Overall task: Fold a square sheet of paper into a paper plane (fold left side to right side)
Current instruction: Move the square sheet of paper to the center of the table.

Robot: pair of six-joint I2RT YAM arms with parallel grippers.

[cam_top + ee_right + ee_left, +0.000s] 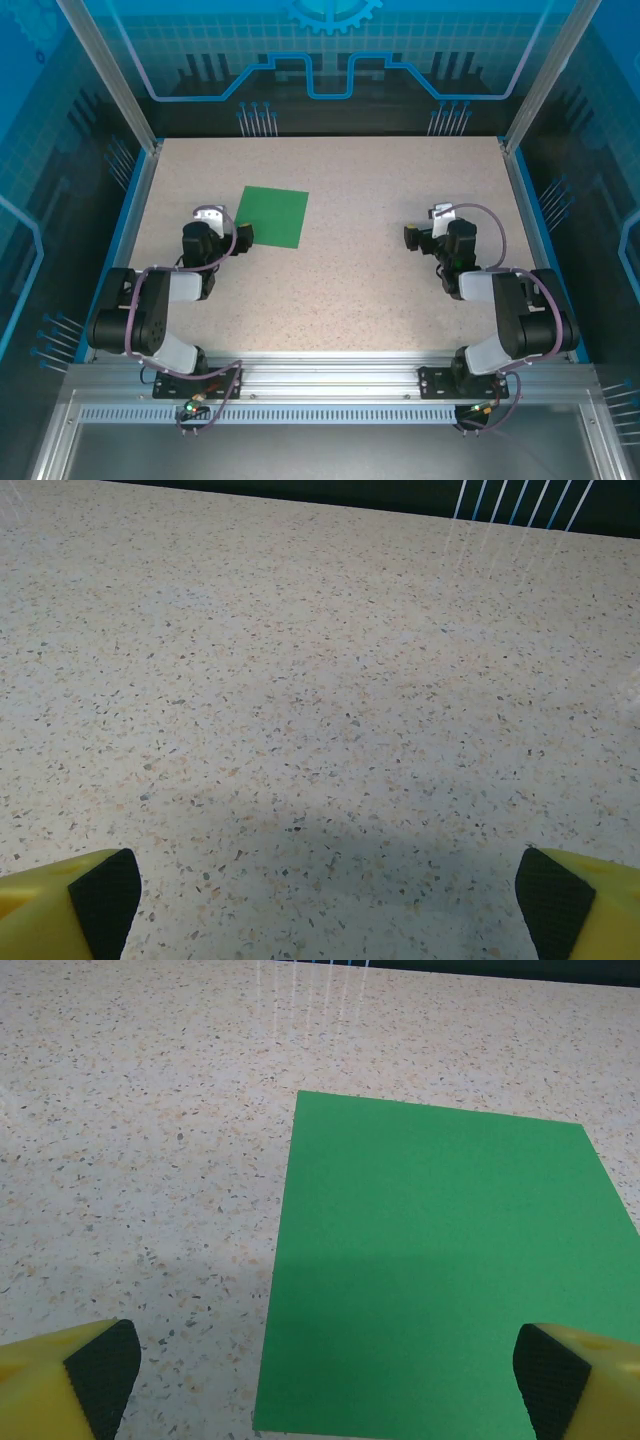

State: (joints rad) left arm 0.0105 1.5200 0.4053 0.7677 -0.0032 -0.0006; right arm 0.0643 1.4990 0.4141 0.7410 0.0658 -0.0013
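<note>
Built as two jointed arms of black rounded housings and pale grey links, left arm [150,315] and right arm [515,320]. Mounted on flat black base plates [195,382] atop the silver slotted aluminium rail [330,372]. Strung with thin purplish-grey cables [497,222]. Topped with small white caps [207,214] at the ends farthest from that rail. Left gripper [325,1380] and right gripper [325,900] alike: yellow fingers [40,1375], black textured pads [100,1370].

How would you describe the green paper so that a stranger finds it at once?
Start at the speckled table. On its left half, just ahead of the left gripper, lies the square sheet of paper, flat and unfolded. It is the only green thing there.
</note>
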